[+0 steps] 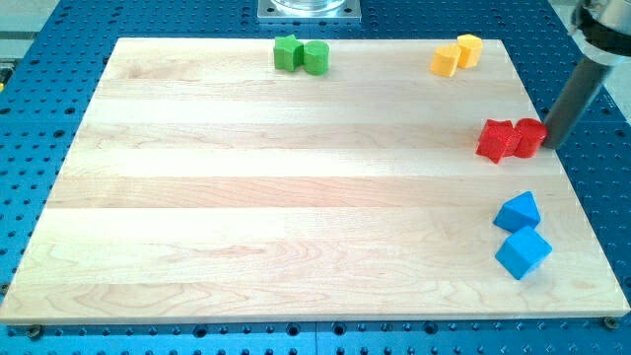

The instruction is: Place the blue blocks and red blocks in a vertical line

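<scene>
Two red blocks sit touching at the view's right: a star-like red block (496, 140) and a round red block (528, 137). Two blue blocks lie below them near the right edge: a blue triangular block (519, 211) above a blue cube (523, 252), nearly touching. My tip (548, 145) is at the end of the dark rod, right against the right side of the round red block.
Two green blocks (301, 54) sit together at the view's top centre. Two yellow blocks (456, 54) sit together at the top right. The wooden board (246, 197) lies on a blue perforated table; its right edge runs close to the red and blue blocks.
</scene>
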Robot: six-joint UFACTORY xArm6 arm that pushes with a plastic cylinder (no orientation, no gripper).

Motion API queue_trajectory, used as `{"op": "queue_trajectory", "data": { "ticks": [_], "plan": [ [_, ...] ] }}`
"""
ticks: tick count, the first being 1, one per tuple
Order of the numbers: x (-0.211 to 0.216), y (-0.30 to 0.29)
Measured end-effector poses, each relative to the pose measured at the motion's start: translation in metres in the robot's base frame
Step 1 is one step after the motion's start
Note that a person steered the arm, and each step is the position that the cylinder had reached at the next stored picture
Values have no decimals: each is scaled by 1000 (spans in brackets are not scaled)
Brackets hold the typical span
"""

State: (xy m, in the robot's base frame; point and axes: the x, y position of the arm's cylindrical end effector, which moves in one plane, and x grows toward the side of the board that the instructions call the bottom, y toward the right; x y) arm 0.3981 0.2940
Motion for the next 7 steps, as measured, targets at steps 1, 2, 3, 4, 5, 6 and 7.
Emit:
{"op": "queue_trajectory", "data": {
  "ticks": [1, 2, 3, 4, 5, 6, 7],
  "plan": [
    [1, -24],
    [19, -33],
    [38, -34],
    [23, -36],
    [-24, -49],
    [-7, -73],
    [11, -70]
  ]
}}
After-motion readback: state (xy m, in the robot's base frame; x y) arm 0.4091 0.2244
